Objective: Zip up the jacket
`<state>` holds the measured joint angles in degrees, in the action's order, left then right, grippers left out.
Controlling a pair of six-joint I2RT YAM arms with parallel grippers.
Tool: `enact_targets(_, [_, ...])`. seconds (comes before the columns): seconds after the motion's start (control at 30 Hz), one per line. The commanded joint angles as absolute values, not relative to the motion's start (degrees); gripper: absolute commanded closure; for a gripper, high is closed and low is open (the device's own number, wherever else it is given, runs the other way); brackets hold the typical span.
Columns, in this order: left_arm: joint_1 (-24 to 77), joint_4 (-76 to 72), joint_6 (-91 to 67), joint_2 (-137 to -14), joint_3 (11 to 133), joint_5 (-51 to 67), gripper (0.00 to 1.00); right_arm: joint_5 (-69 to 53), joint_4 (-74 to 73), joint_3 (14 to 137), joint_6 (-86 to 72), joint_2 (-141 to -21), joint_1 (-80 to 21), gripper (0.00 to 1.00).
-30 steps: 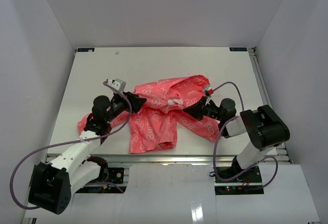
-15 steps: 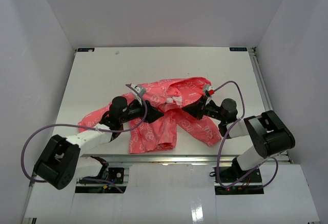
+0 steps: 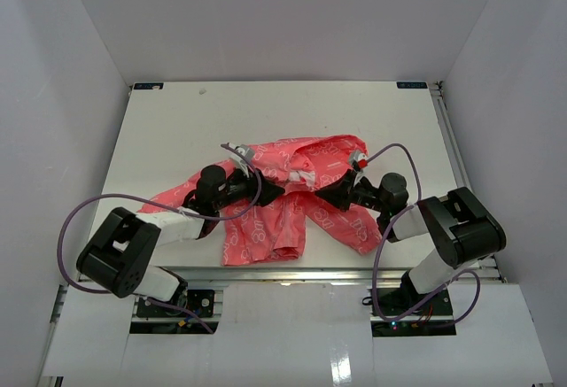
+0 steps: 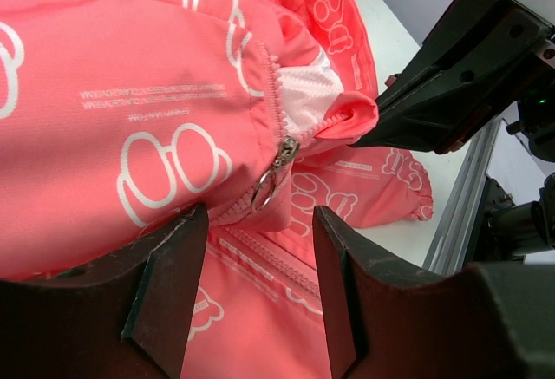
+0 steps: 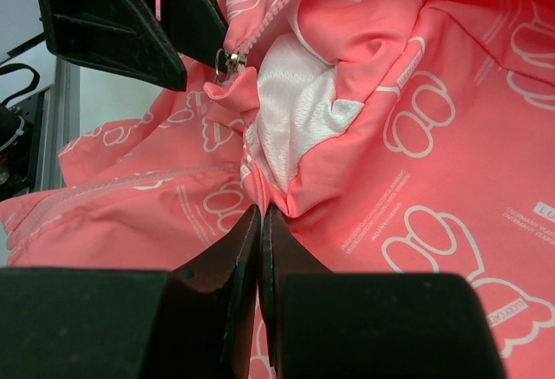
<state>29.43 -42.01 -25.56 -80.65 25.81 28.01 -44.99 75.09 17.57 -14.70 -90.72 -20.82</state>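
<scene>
White table (image 3: 177,121), crumpled jacket (image 3: 266,223).
Left gripper (image 4: 257,223) gapes around the zipper pull (image 4: 269,184); right gripper (image 5: 260,218) pinches jacket fabric; lettering illegible.

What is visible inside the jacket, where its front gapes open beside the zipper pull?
White lining shows inside the jacket, just beside the zipper pull. Anything deeper is covered by the jacket itself.

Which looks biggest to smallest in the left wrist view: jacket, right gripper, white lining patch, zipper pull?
1. jacket, filling most of the frame.
2. right gripper, the dark block at upper right.
3. white lining patch.
4. zipper pull, smallest.
The frame edge crops the gripper, so only its visible part counts.
</scene>
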Motion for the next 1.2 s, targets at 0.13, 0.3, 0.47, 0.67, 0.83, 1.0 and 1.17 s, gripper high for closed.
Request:
enact_targets(0.13, [29.44, -49.01, -25.82, -84.13, 27.13, 28.71, 0.39, -46.11, 86.62, 16.47, -14.77, -92.21, -21.23, 0.92])
enact_targets(0.3, [29.44, -52.74, -26.55, -85.32, 27.55, 30.44, 0.49, -46.29, 86.70, 16.44, -14.54, -92.60, -21.22, 0.92])
enact_targets(0.47, [29.45, -53.17, -27.39, -87.29, 29.23, 32.81, 0.84, -46.33, 86.14, 16.20, -13.76, -92.31, -21.19, 0.92])
enact_targets(0.67, [29.44, -50.80, -27.33, -86.13, 28.83, 31.37, 1.00, -42.97, 82.97, 16.52, -12.40, -90.34, -21.18, 0.92])
enact_targets(0.83, [29.44, -47.48, -26.11, -84.29, 27.77, 27.44, 1.00, -38.27, 79.14, 18.53, -12.66, -87.38, -21.10, 0.92])
enact_targets(1.0, [29.44, -41.20, -24.43, -83.48, 28.01, 24.47, 1.00, -34.23, 72.49, 23.16, -10.80, -84.26, -20.74, 0.92])
enact_targets(1.17, [29.44, -38.53, -23.53, -82.61, 27.10, 21.06, 1.00, -32.86, 67.75, 25.92, -10.09, -82.86, -20.39, 0.92])
